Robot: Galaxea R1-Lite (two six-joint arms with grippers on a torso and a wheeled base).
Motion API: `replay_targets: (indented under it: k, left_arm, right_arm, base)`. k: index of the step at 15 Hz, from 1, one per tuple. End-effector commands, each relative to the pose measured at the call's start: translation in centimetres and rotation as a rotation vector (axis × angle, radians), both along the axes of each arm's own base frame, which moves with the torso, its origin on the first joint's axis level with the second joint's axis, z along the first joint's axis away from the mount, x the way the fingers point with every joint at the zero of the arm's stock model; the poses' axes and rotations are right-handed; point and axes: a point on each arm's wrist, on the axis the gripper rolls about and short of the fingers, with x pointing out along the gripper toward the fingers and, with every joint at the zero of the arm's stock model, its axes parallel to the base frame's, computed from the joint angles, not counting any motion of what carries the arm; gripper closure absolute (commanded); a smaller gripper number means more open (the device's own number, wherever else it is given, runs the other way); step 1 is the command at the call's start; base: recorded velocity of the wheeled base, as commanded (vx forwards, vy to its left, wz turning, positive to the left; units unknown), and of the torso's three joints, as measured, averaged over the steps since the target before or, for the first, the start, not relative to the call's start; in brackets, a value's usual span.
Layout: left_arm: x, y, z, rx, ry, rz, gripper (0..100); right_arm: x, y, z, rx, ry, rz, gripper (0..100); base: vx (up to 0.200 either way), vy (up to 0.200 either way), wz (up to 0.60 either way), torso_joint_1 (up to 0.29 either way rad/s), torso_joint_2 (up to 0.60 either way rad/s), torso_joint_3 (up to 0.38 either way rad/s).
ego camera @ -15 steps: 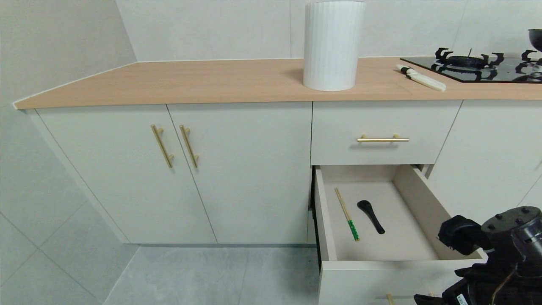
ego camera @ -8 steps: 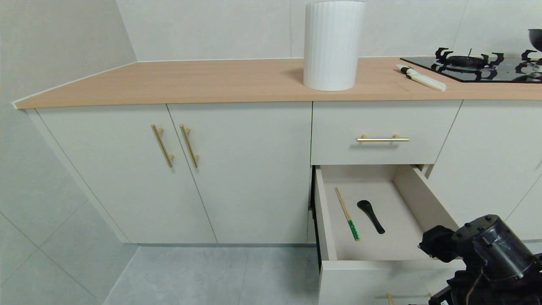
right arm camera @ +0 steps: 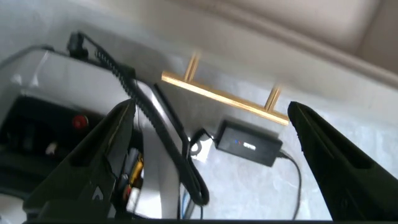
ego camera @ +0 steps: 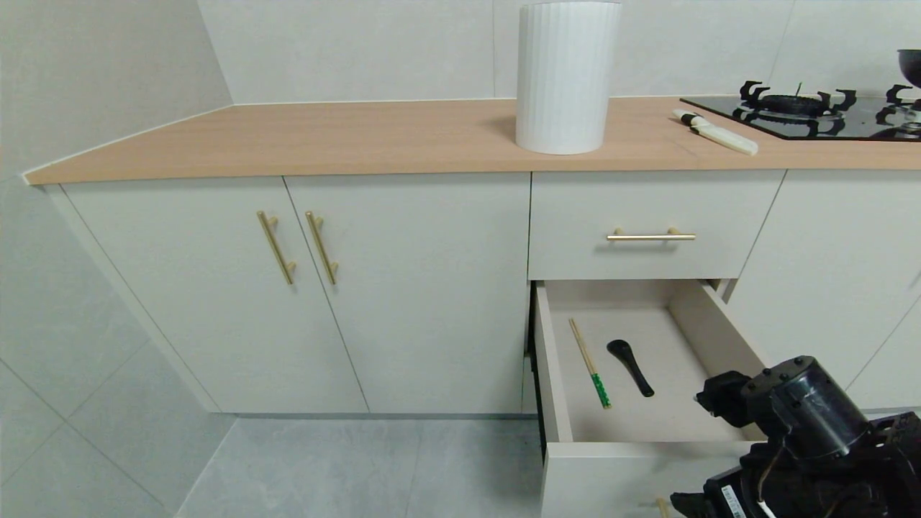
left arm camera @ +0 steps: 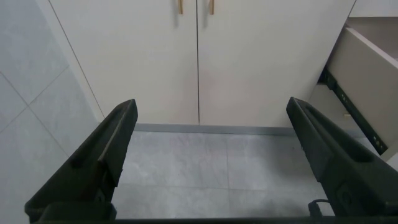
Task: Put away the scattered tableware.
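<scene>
The lower drawer [ego camera: 551, 374] is pulled out. Inside it lie a pair of wooden chopsticks with green ends [ego camera: 590, 363] and a black spoon [ego camera: 631, 367], side by side. A white knife [ego camera: 716, 132] rests on the wooden counter [ego camera: 360, 137] beside the stove. My right arm [ego camera: 799, 410] hangs at the drawer's front right corner. The right gripper [right arm camera: 211, 112] is open and empty, facing the gold handle [right arm camera: 217, 93] on the drawer front. The left gripper [left arm camera: 211, 109] is open and empty, low over the floor before the cabinet doors.
A tall white ribbed canister [ego camera: 565, 75] stands on the counter above the drawers. A black gas stove [ego camera: 813, 111] sits at the back right. The upper drawer [ego camera: 651, 226] is closed. Grey tiled floor [ego camera: 324, 467] lies left of the open drawer.
My right arm has moved left and slightly down, closer to the drawer's front right corner. The things in the drawer and on the counter have not moved.
</scene>
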Motion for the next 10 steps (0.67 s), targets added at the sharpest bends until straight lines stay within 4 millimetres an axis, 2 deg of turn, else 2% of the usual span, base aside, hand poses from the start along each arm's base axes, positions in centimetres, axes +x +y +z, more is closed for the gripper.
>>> replay_targets:
  k: [1, 7, 10]
  left_arm:
    - [0.0, 0.0, 0.0, 0.0, 0.001, 0.0, 0]
    - [0.0, 0.0, 0.0, 0.0, 0.0, 0.0, 0]
    - [0.0, 0.0, 0.0, 0.0, 0.001, 0.0, 0]
  right_arm:
    - [0.5, 0.2, 0.0, 0.007, 0.002, -0.018, 0]
    - [2.4, 0.2, -0.7, 0.022, 0.006, -0.112, 0]
    - [4.1, 0.3, -1.2, 0.049, -0.055, -0.211, 0]
  base:
    - [0.0, 0.0, 0.0, 0.0, 0.0, 0.0]
    - [0.0, 0.0, 0.0, 0.0, 0.0, 0.0]
    - [0.0, 0.0, 0.0, 0.0, 0.0, 0.0]
